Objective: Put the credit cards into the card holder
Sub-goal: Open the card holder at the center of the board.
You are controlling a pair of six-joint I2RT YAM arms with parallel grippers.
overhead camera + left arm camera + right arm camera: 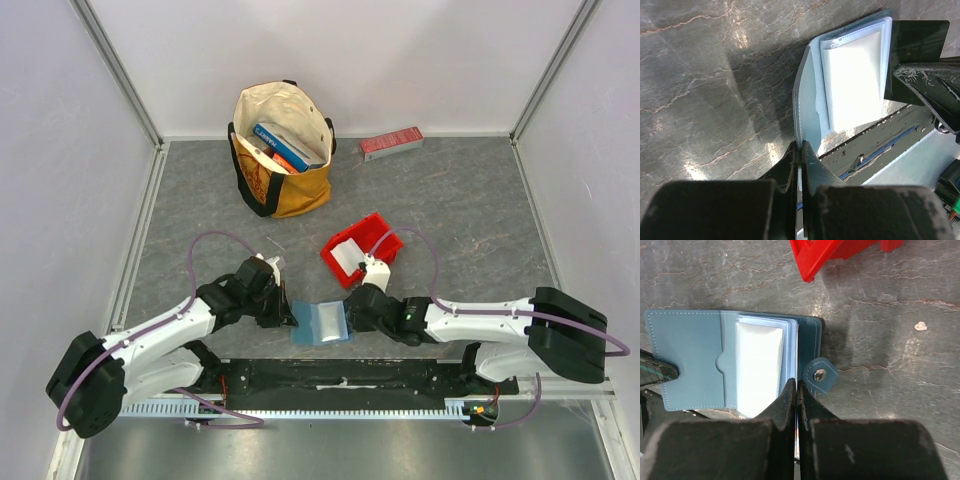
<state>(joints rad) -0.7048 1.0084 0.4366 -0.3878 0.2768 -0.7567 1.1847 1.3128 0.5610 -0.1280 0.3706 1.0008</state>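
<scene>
Near the front edge of the table (450,200), just ahead of the arm bases, the card holder (320,325) lies spread open between the two arms, its teal cover flat on the grey surface and its pale, clear sleeves (852,75) facing up. On its left side the left gripper (291,318) has its jaws pressed together on the edge of the cover flap, a thin line of blue showing between the fingers in the left wrist view. On the opposite side the right gripper (349,312) is likewise closed tight, pinching a dark card beside the sleeve stack, with the round snap tab (820,374) sticking out just to the right of its fingers. Just beyond the right gripper sits a red bin (385,238), set at an angle, and a white credit card (348,258) lies inside it, apart from the card holder. Farther back stand a tote bag (300,195) with boxes inside and, by the rear wall, a long red box (391,143)
</scene>
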